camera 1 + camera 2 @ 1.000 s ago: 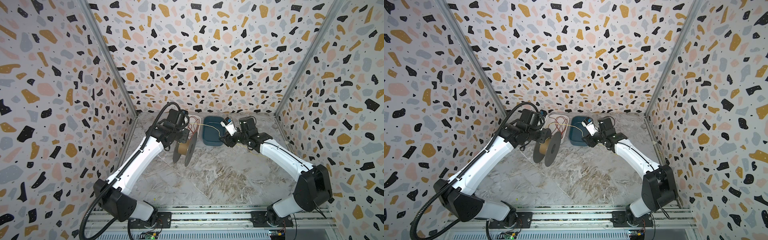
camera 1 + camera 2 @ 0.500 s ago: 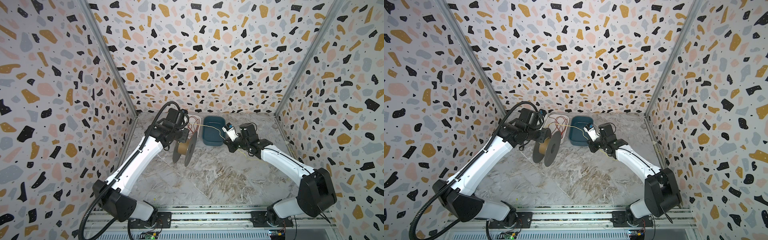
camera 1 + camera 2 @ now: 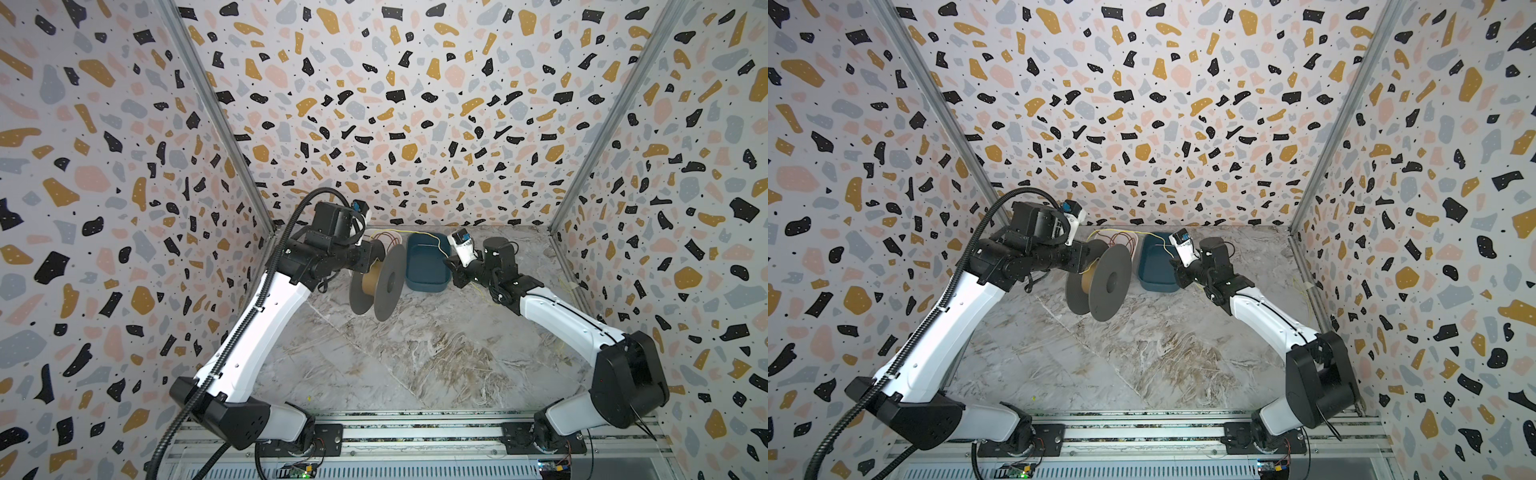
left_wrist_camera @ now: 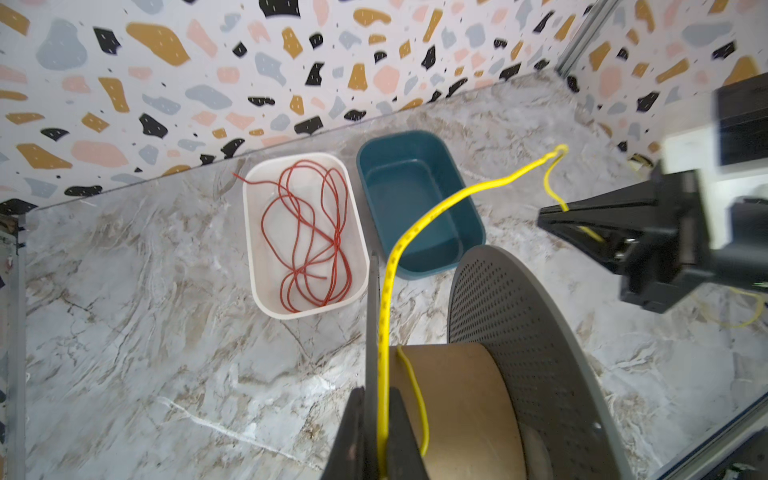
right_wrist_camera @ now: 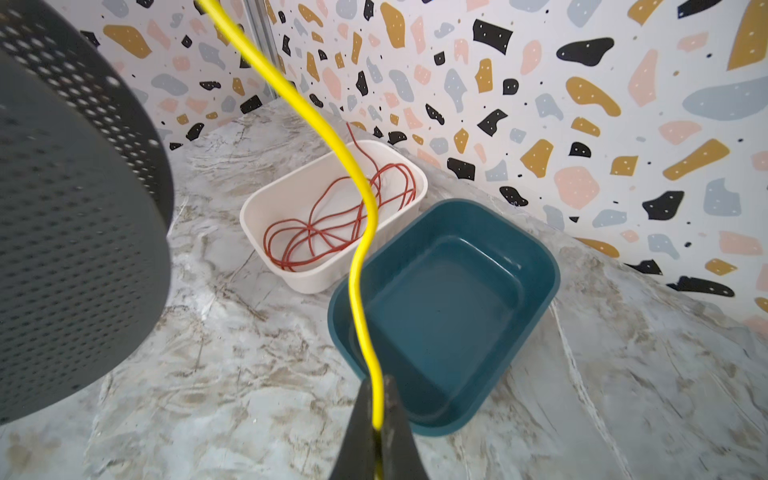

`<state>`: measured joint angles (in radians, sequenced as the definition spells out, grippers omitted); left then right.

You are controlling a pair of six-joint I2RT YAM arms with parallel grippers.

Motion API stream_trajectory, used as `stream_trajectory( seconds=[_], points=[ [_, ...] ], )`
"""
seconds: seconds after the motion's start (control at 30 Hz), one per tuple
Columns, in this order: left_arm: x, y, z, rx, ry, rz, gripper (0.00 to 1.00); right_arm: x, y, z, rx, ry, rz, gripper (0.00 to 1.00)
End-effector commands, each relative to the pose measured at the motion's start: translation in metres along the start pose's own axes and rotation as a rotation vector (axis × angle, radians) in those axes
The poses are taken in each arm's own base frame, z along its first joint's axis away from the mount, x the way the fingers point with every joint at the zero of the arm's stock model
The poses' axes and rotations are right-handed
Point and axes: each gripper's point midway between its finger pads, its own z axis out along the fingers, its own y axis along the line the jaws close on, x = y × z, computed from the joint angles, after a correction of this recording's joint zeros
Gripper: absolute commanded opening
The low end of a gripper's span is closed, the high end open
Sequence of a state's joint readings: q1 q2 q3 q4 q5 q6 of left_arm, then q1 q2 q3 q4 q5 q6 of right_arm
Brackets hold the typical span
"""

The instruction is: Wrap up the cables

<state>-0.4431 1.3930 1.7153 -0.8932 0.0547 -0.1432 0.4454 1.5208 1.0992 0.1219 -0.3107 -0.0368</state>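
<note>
**Both grippers clamped, yellow cable strung between them**

Left gripper (image 4: 376,440): jaws pressed onto the near flange of the grey spool (image 3: 376,282), with the yellow cable (image 4: 415,226) caught alongside the flange in the same pinch. A strand of it lies on the cardboard core (image 4: 457,399) just beyond those jaws. The cable runs out ahead of the left jaws, crosses over the blue tray (image 4: 411,195) and bends down into the right gripper (image 5: 376,436), whose jaws pinch it tight. The red cable (image 4: 337,240) lies loosely coiled in the white tray (image 4: 254,257) — ahead of both pairs of jaws, well apart from each, just beside the blue tray.
</note>
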Motion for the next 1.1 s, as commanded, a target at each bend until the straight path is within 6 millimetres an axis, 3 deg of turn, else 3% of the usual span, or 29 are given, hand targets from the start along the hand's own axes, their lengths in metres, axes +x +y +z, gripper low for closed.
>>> stream_trajectory(
  seconds=[0.0, 0.17, 0.37, 0.63, 0.9, 1.07],
  points=[
    [-0.045, -0.002, -0.051, 0.017, -0.192, -0.045, 0.0, -0.015, -0.003, 0.004, -0.049, -0.066, 0.062, 0.0],
    [-0.071, 0.002, -0.072, -0.001, -0.287, -0.094, 0.0, 0.0, 0.008, 0.014, -0.14, -0.087, 0.135, 0.0],
    [-0.101, 0.02, -0.088, -0.076, -0.444, -0.237, 0.0, 0.016, 0.025, 0.016, -0.22, -0.101, 0.196, 0.0],
    [-0.13, 0.013, -0.088, 0.03, -0.568, -0.409, 0.0, 0.024, 0.067, 0.034, -0.311, -0.07, 0.211, 0.0],
    [-0.138, 0.047, -0.106, -0.065, -0.688, -0.551, 0.0, 0.037, 0.11, 0.036, -0.395, -0.068, 0.281, 0.0],
    [-0.131, 0.067, -0.095, -0.164, -0.701, -0.593, 0.0, 0.041, 0.14, 0.036, -0.416, -0.031, 0.243, 0.0]
  ],
)
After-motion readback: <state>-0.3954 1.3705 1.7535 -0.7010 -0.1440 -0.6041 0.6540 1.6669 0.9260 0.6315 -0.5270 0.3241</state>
